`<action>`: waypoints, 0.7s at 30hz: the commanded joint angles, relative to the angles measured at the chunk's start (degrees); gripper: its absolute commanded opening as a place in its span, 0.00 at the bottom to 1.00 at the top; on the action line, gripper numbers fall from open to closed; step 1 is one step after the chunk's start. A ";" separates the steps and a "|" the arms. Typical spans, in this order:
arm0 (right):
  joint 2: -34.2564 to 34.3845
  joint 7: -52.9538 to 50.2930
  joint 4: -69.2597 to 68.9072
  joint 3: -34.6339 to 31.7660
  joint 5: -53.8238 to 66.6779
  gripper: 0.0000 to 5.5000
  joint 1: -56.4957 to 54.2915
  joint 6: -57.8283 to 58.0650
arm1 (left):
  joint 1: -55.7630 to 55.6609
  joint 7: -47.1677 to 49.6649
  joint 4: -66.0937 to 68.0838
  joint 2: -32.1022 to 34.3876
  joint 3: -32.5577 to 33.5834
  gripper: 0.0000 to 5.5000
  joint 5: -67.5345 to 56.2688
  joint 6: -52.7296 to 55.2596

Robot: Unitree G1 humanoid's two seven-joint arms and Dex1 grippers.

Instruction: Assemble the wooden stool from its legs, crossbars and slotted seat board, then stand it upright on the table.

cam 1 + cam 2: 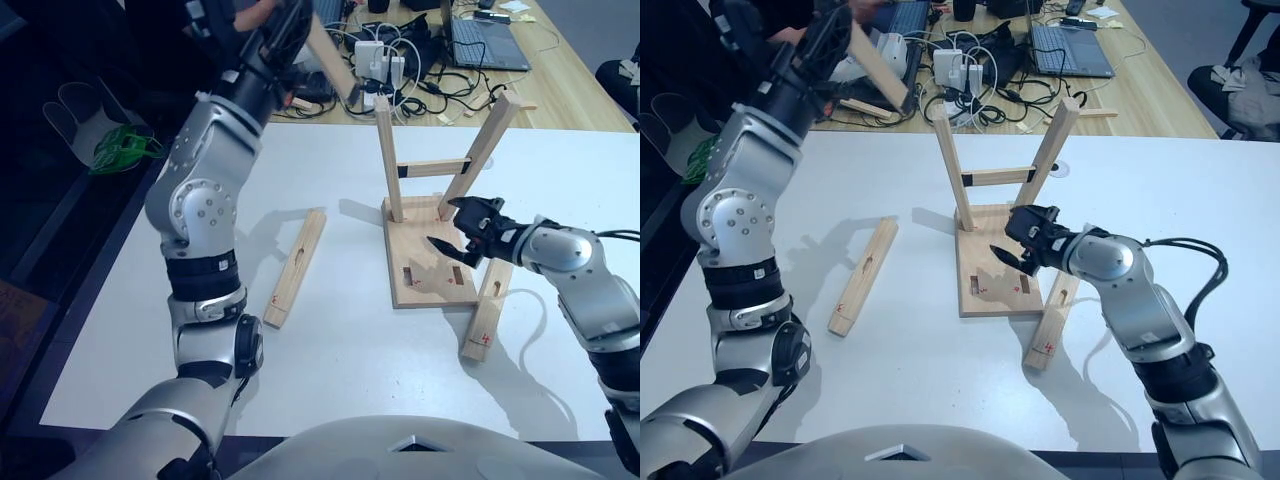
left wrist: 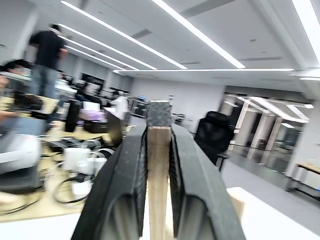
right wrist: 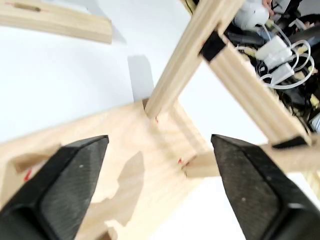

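The slotted seat board (image 1: 425,270) lies flat on the white table (image 1: 330,340). Two legs (image 1: 388,160) stand upright in it, joined by a crossbar (image 1: 432,169). My right gripper (image 1: 452,243) hovers open just above the board's near half, with nothing between its fingers (image 3: 75,175). My left gripper (image 1: 300,30) is raised high over the table's far left edge, shut on a wooden crossbar (image 1: 333,62) that slants down toward the right; the wood (image 2: 159,185) sits clamped between its fingers. One loose leg (image 1: 296,266) lies left of the board, another (image 1: 487,310) lies right of it.
A wooden desk behind the table carries a laptop (image 1: 485,40), white adapters (image 1: 375,60) and tangled cables (image 1: 440,85). A green object (image 1: 122,148) sits off the table's left side. The table's near edge is bare.
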 commanded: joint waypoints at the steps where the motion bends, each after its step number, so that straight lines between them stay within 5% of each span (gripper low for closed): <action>1: 0.59 -2.58 -0.14 -4.48 0.46 0.84 3.88 -0.84 | 14.01 2.60 -9.84 0.86 -1.52 0.08 5.15 -0.14; 5: 3.13 -6.26 2.55 -7.35 0.22 0.98 4.00 -2.46 | 24.23 1.06 -13.23 0.99 -3.51 0.08 6.61 0.57; 21: 5.55 -7.98 2.22 -8.49 0.47 0.98 7.23 -4.05 | 33.14 1.64 -17.20 3.06 -5.32 0.08 8.94 8.51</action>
